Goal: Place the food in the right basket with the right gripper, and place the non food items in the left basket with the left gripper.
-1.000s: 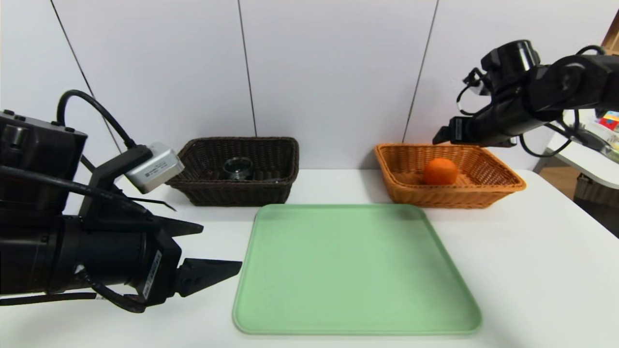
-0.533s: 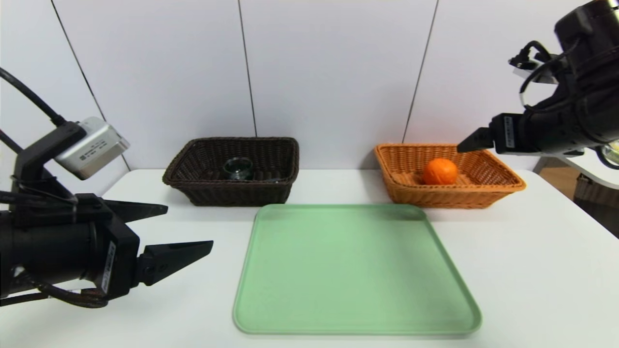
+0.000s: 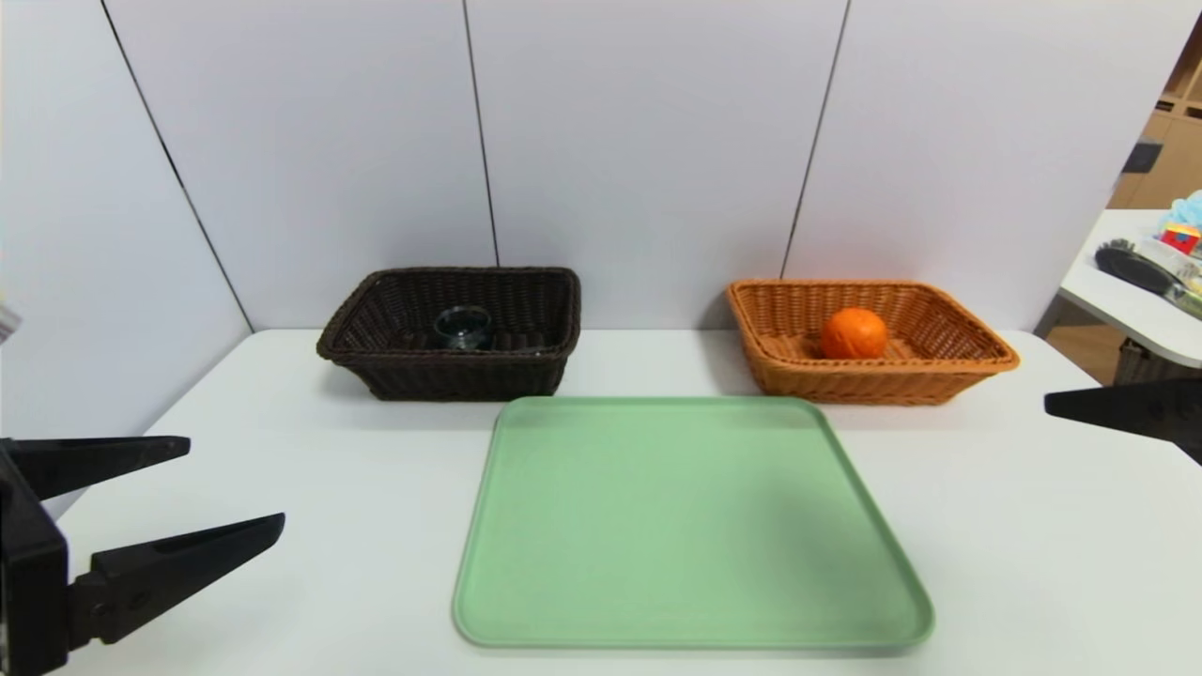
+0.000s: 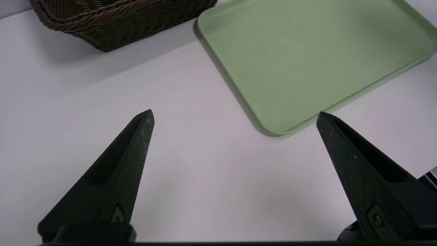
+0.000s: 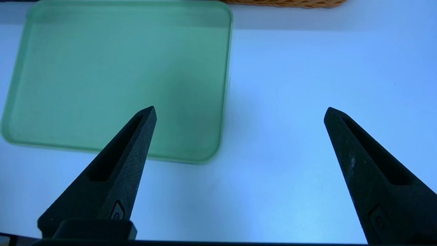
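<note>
The food, a round orange fruit (image 3: 854, 332), lies inside the right basket (image 3: 977, 361), the orange-tan wicker one at the back right. A clear glass cup (image 3: 462, 327), a non food item, sits in the left basket (image 3: 451, 377), the dark brown one at the back left. My left gripper (image 3: 235, 481) is open and empty, over the table's near left, beside the tray's near corner (image 4: 273, 130). At the right edge only one finger (image 3: 1108, 413) of my right gripper shows. The right gripper (image 5: 240, 109) is open, with the tray's near right corner and bare table between its fingers.
A green tray (image 3: 690, 640) with nothing on it fills the middle of the white table, in front of both baskets. A grey panelled wall stands close behind the baskets. A side table (image 3: 1141, 319) with clutter stands off to the far right.
Both arms have drawn back from the baskets. The left gripper has risen a little and moved toward the near left corner. The right arm has swung from above the orange-tan basket to the right edge.
</note>
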